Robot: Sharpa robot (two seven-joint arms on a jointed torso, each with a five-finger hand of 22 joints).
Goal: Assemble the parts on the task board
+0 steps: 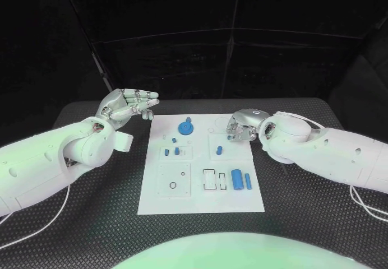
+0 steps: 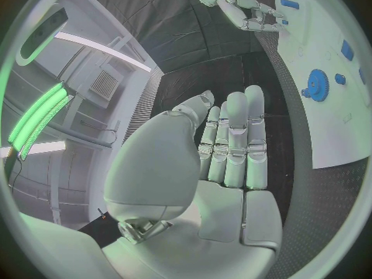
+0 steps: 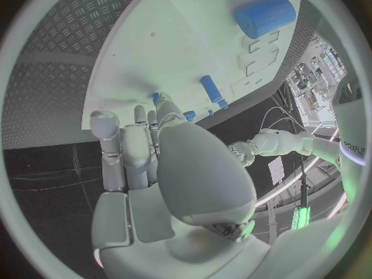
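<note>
The white task board (image 1: 202, 193) lies in the middle of the table. A blue gear (image 1: 186, 128) sits at its far end, with small blue pegs (image 1: 170, 151) and another peg (image 1: 220, 149) nearer. A thick blue cylinder (image 1: 237, 179) and a thin blue rod (image 1: 247, 180) lie at the near right. My left hand (image 1: 129, 103) hovers raised beyond the board's far left corner, fingers straight and empty (image 2: 232, 142). My right hand (image 1: 243, 128) hangs over the far right part, fingers (image 3: 128, 149) pointing at the board (image 3: 170, 49), a small blue part held at their tips. The cylinder (image 3: 266, 15) and a peg (image 3: 210, 88) also appear in the right wrist view.
Black ribbed table (image 1: 307, 213) surrounds the board. Outlined slots (image 1: 213, 179) and a round hole (image 1: 172, 185) mark the board's near part. In the left wrist view the gear (image 2: 316, 82) and my right hand (image 2: 252, 12) appear.
</note>
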